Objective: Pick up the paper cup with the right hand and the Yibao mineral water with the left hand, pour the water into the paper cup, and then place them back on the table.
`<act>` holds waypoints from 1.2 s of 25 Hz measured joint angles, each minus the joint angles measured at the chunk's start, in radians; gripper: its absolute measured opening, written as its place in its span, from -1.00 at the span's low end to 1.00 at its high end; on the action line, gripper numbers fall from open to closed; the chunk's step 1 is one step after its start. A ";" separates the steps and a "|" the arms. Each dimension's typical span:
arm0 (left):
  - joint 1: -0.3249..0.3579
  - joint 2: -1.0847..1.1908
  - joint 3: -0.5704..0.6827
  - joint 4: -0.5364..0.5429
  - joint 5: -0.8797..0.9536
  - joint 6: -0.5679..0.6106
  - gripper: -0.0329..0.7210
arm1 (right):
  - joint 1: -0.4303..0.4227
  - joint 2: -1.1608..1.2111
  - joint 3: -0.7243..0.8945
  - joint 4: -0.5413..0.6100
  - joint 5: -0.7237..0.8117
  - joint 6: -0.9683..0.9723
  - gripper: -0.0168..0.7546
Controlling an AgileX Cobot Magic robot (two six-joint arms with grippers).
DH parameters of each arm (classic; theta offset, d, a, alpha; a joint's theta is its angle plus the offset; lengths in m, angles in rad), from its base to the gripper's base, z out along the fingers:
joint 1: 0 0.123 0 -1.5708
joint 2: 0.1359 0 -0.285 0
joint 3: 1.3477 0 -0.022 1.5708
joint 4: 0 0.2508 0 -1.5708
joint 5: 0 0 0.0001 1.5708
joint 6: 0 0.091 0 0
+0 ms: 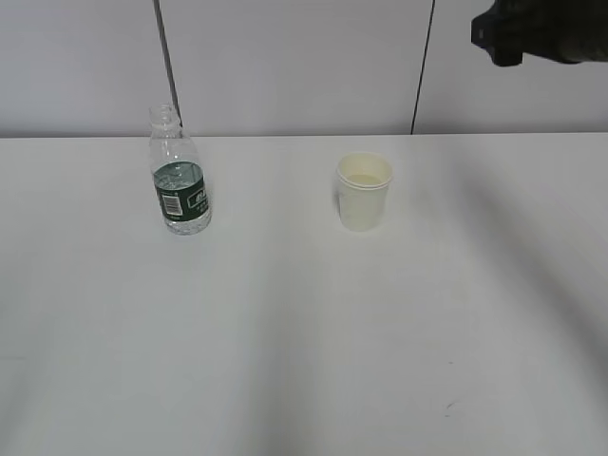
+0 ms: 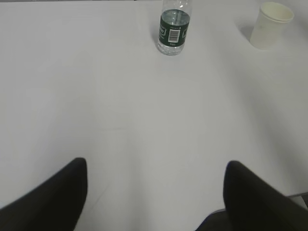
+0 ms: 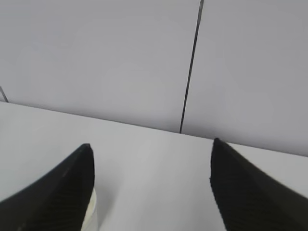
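The left hand's fingers [image 2: 53, 192] are spread wide with nothing between them, well above the bare desk [image 2: 144, 120]. The right hand's fingers [image 3: 62, 192] are likewise held wide and empty, raised and aimed at the back wall [image 3: 120, 57]. The Yibao mineral water [image 2: 173, 30] is seen well ahead of the left hand [image 2: 154, 197], upright and uncapped; the paper cup [image 2: 268, 25] stands apart to its right. Neither is touched, so the placing back appears to be done. Next, each hand would need only to keep clear of its object. Only the exterior view shows the right hand [image 1: 541, 33] high above the cup; a pale sliver at the right wrist view's lower left may be its rim.
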 joint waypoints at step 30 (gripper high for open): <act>0.139 -0.005 0.000 0.000 0.001 0.001 0.50 | 0.000 -0.167 0.248 0.002 0.062 0.000 0.56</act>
